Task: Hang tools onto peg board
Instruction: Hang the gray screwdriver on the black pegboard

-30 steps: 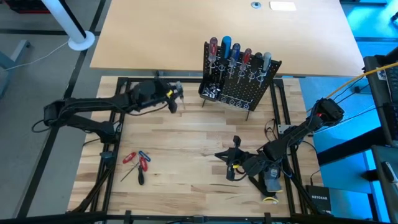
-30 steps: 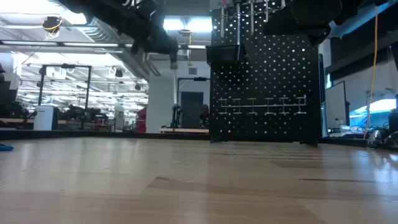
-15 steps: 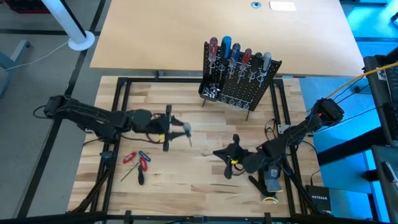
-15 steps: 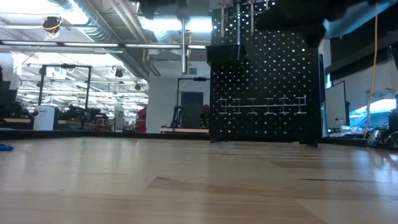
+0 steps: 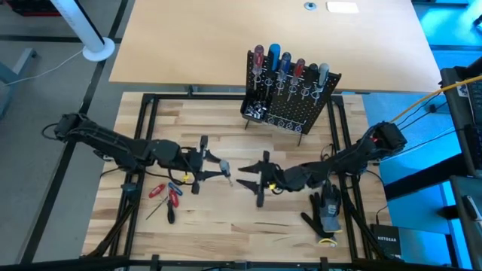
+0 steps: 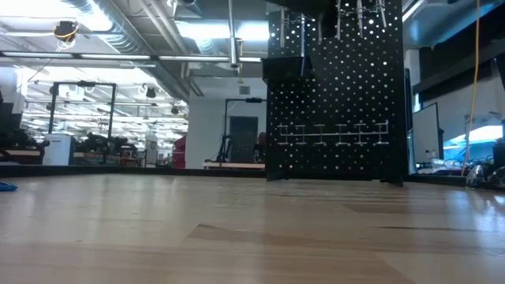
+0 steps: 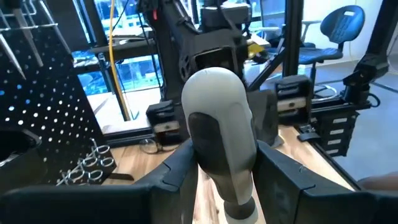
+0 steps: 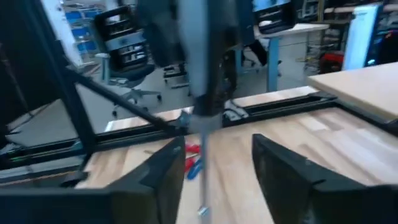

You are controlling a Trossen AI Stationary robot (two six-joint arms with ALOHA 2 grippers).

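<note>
1. Your left end effector [image 5: 202,162] pinches a grey-handled screwdriver [image 7: 219,140], in front of the peg board [image 5: 290,94].
2. Your right end effector [image 5: 260,178], fingers spread, faces it just beside.
3. Risk: the smooth rounded handle may slip in a handover; the thin steel shaft could swing.
4. Loose red and blue tools [image 5: 167,194] lie farther from the board, on the wooden table [image 5: 226,226].

One black perforated metal peg board [image 5: 290,98]. Six tools hung on it [image 5: 290,69]. Four loose red, blue, black-handled tools on tabletop [image 5: 166,197]. One grey-handled screwdriver [image 7: 221,140]. Two dark arms.
</note>
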